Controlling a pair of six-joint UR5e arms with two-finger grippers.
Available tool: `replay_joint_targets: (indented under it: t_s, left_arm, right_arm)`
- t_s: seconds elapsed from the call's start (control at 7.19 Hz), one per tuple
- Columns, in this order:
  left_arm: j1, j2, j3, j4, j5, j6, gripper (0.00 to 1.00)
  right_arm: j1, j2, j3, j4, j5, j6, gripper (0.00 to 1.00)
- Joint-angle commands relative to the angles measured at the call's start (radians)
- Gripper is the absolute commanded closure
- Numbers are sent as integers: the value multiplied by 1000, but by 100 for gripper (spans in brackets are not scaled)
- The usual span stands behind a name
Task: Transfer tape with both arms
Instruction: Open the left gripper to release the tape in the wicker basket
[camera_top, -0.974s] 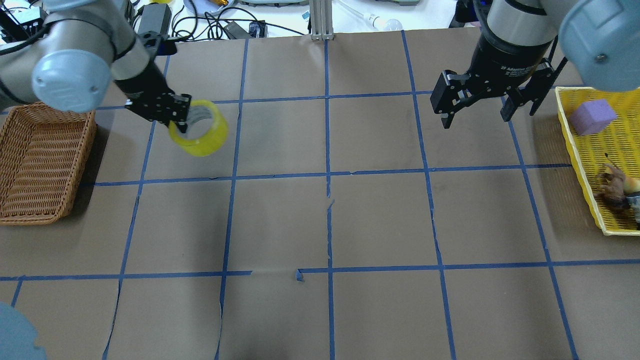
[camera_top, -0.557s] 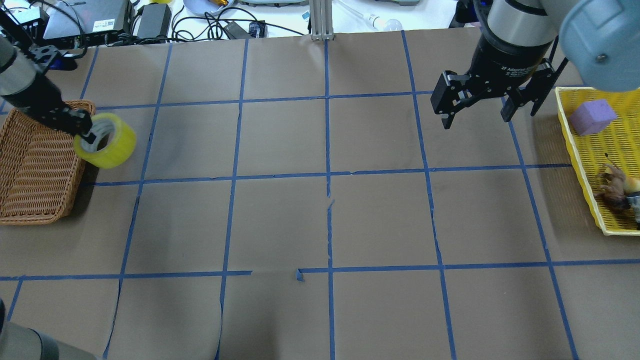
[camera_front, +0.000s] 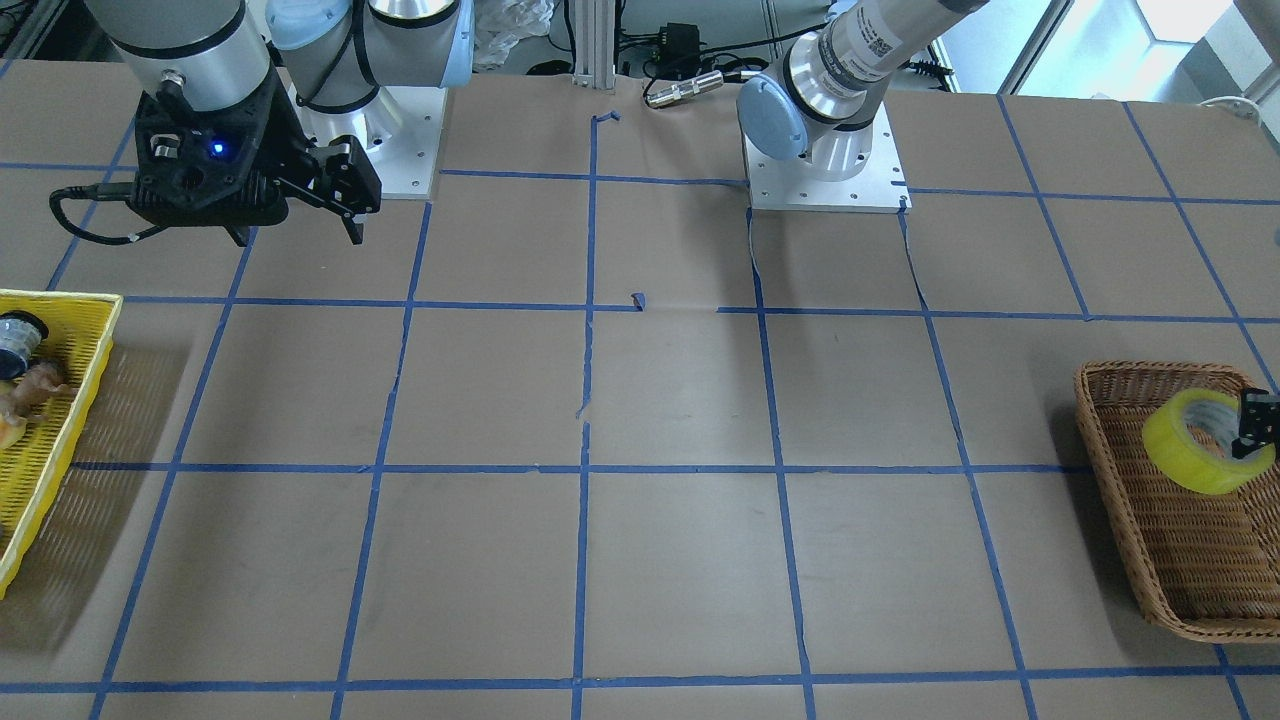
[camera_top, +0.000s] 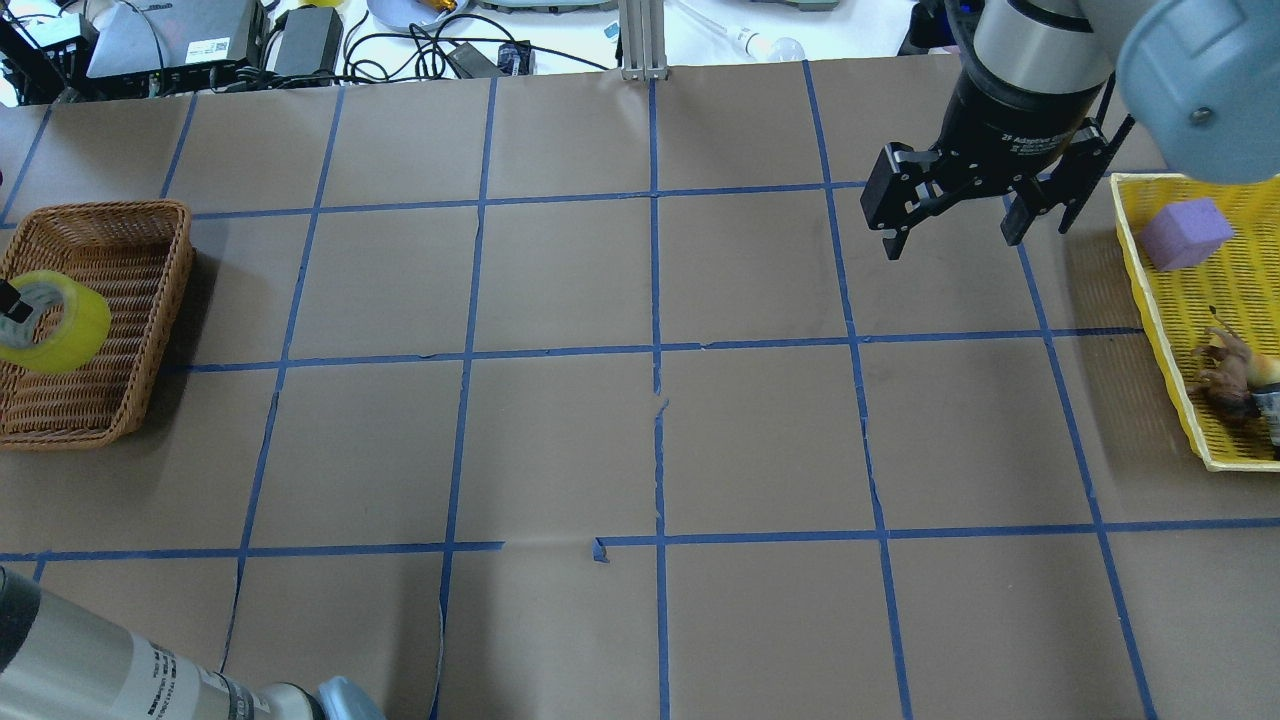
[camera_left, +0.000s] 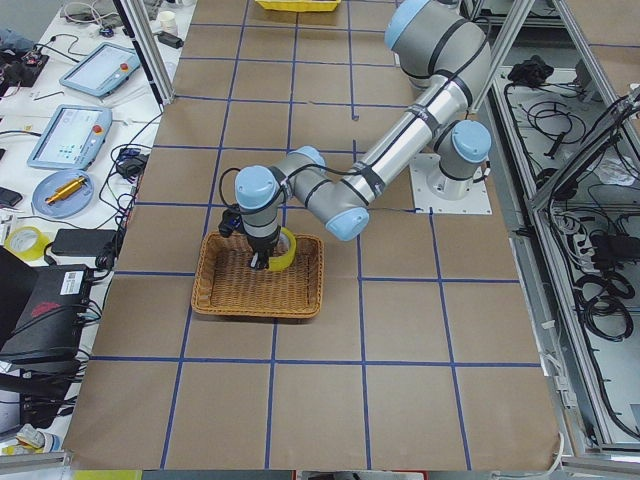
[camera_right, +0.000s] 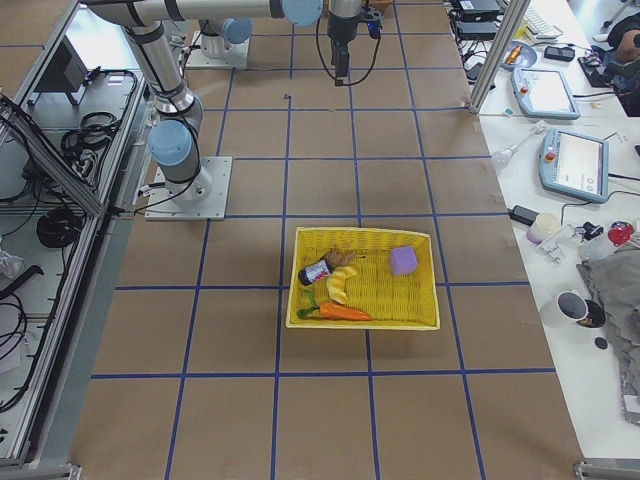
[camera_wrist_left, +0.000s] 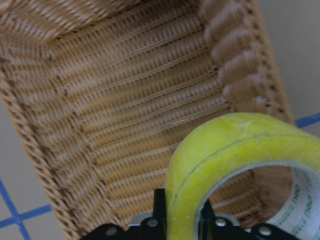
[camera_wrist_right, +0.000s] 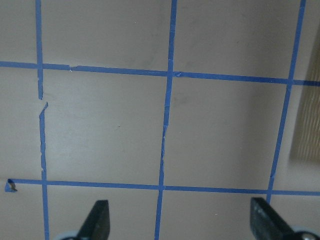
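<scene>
Swung the tape (camera_top: 58, 322) within the last second from outside the wicker basket (camera_top: 184, 262) to above its inside, wall clamped in the left gripper (camera_wrist_left: 181, 220); probably only release left; well beyond the basket, left the right gripper (camera_top: 952, 240) hanging wide, empty.

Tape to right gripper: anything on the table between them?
Overhead view: past the basket rim, only bare gridded paper between tape and right gripper.
</scene>
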Motion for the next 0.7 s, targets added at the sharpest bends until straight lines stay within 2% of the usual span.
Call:
replay_joint_targets:
  t_s: [0.0,0.14,0.28,0.42,0.56]
  left_arm:
    - [7,-90,15,68,-4,0,100]
    - [5,-100,24,79,-5,-5,100]
    - [2,-101,21,77,-14,1,61]
    - [2,-100,27,77,-29,-3,33]
    - [-46,-42,29,24,-33,-43,31]
  right_arm:
    - [0,0,2,0,0,1,0]
    - [2,-2,9,-1,0,1,0]
    - [0,-2,9,-3,0,-1,0]
    - [0,-2,9,-3,0,-1,0]
    - [2,-2,9,-3,0,-1,0]
